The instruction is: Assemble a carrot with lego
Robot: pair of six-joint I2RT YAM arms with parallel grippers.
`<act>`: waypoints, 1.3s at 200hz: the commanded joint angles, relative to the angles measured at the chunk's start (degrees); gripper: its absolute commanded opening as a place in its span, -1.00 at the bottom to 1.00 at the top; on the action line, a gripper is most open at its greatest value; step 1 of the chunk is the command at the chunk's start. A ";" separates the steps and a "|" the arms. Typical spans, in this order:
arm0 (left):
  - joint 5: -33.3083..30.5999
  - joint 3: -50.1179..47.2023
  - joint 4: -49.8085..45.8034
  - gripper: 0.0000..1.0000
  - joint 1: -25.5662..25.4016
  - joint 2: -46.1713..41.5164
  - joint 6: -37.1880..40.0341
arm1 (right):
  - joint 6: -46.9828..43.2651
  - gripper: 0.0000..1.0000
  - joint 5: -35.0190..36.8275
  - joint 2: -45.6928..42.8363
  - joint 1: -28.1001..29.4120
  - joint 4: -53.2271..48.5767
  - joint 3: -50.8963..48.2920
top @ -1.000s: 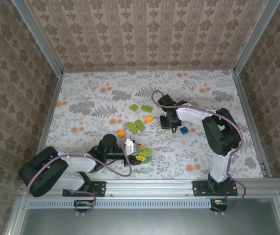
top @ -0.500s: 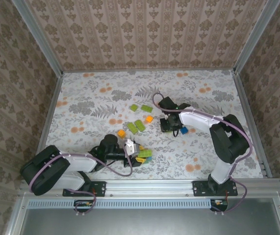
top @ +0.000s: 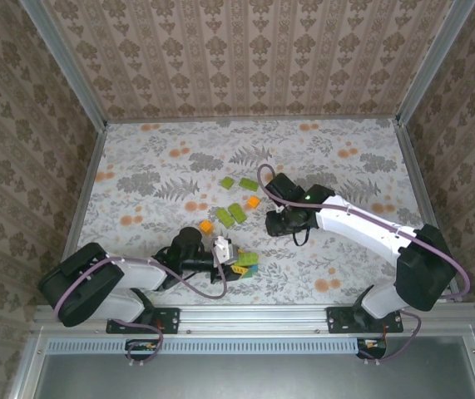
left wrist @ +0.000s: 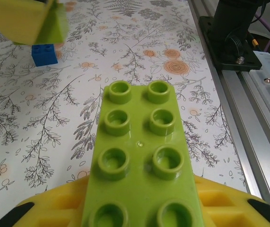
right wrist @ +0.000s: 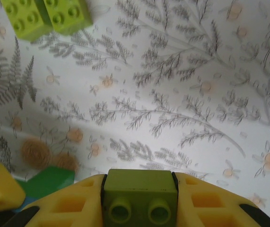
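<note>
Left gripper (top: 223,249) held a lime brick (left wrist: 144,156), blue brick (left wrist: 44,54) ahead-left; right gripper (top: 280,223) pinched a lime brick (right wrist: 139,188), two lime bricks (right wrist: 47,16) lying ahead.

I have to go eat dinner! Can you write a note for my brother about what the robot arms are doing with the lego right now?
Grippers: left gripper is shut on a long lime-green brick; right gripper is shut on a lime-green brick.
Loose on the table: an orange brick, a second orange brick, lime-green bricks between them, a blue brick.
Done: one brick picked up per arm; whether anything is joined to them I can't tell.
Left: both orange pieces lie unattached, so most of the building remains.
</note>
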 commanded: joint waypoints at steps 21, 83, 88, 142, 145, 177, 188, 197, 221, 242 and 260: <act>-0.55 0.97 -0.33 -0.31 -0.49 0.72 1.80 | 7.67 -0.51 0.23 -2.23 4.73 -10.58 5.71; -4.98 0.82 0.72 -0.40 -1.52 2.88 2.84 | 14.00 -0.57 0.31 -0.69 8.98 -15.51 10.58; -5.09 0.72 1.10 -0.41 -1.56 2.98 2.89 | 14.53 -0.58 0.39 -0.27 9.32 -15.78 10.94; -6.05 1.45 1.55 -0.44 -1.95 5.65 3.66 | 20.05 -0.59 0.21 3.13 13.37 -14.71 12.16; -6.10 1.49 1.53 -0.44 -2.06 5.90 3.68 | 20.16 -0.59 0.28 3.24 13.56 -14.64 12.29; -6.21 1.60 2.58 -0.45 -2.15 7.72 3.70 | 20.72 -0.61 1.77 5.12 14.10 -14.71 13.54; -6.03 1.41 3.00 -0.45 -2.13 7.68 3.61 | 20.68 -0.61 2.31 5.55 14.10 -14.86 13.87; -6.09 1.42 2.75 -0.45 -2.16 7.32 3.55 | 20.67 -0.61 2.66 5.91 14.15 -15.16 14.12; -5.86 1.50 2.42 -0.45 -2.16 7.19 3.59 | 20.70 -0.61 3.82 6.46 14.11 -16.11 14.50; -5.76 1.84 2.01 -0.45 -2.18 7.54 3.66 | 20.85 -0.61 4.94 6.71 14.11 -16.17 14.09; -5.86 2.09 1.84 -0.46 -2.14 7.88 3.62 | 20.79 -0.61 4.58 7.03 14.11 -15.47 13.60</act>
